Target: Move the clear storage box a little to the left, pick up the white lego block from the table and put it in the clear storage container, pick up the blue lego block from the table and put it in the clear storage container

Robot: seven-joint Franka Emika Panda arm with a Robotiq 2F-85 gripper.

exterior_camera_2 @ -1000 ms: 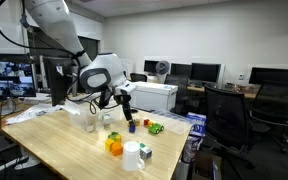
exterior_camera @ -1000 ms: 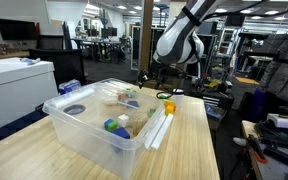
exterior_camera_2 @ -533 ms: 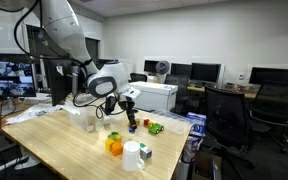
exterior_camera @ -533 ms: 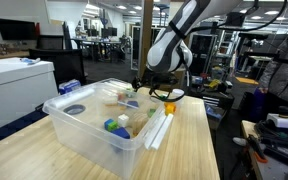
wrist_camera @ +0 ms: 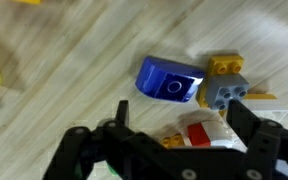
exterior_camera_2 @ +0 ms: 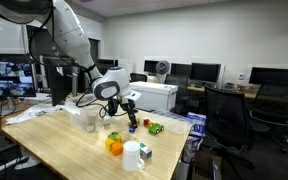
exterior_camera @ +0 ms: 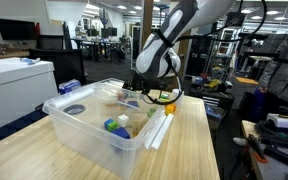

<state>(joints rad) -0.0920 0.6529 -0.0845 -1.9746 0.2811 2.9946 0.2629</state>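
As hand point(wrist_camera: 174, 150) gapes, blue block point(wrist_camera: 169, 81), grey brick point(wrist_camera: 224, 92) beside white block point(wrist_camera: 206, 127)

The box point(exterior_camera: 87, 127) is a big translucent bin with a thick rolled rim, standing upright and open on the wooden table. Right below, I see the blue block point(wrist_camera: 170, 80) lying slanted on the wood, one round stud up. The white block point(wrist_camera: 206, 128) lies just beside it, some red against one side.
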